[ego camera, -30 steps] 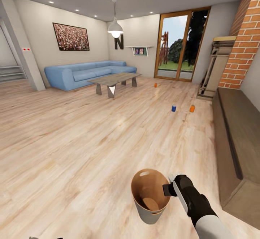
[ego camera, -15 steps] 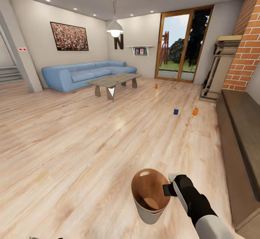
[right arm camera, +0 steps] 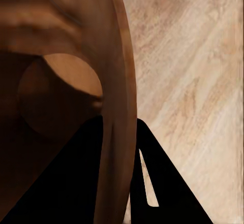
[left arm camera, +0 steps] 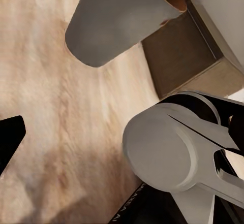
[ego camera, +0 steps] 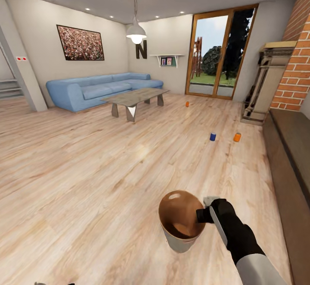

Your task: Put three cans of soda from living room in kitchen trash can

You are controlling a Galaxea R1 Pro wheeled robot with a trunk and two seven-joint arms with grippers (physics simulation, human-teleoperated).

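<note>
The trash can (ego camera: pixel 180 230), a pale grey bucket with an orange-brown inside, hangs above the brown plank floor in the head view. My right gripper (ego camera: pixel 201 214) is shut on its rim; the right wrist view shows the two black fingers (right arm camera: pixel 71 183) straddling the bucket wall (right arm camera: pixel 119 82). Far ahead on the floor stand a dark blue soda can (ego camera: pixel 212 136) and an orange one (ego camera: pixel 237 137) side by side. A second orange can (ego camera: pixel 187 103) stands further off, near the glass doors. One black finger (left arm camera: pixel 7 140) of my left gripper shows below the bucket's grey outside (left arm camera: pixel 117 21).
A long low dark-wood cabinet (ego camera: pixel 292 164) runs along the right, with the brick fireplace (ego camera: pixel 297 61) behind it. A blue sofa (ego camera: pixel 94 87) and a coffee table (ego camera: pixel 134 98) stand at the back left. Wood-framed glass doors (ego camera: pixel 219 56) lie beyond the cans.
The camera has rolled forward and turned slightly, so the cans look nearer. The bucket has risen a little in my right gripper and tilted.
</note>
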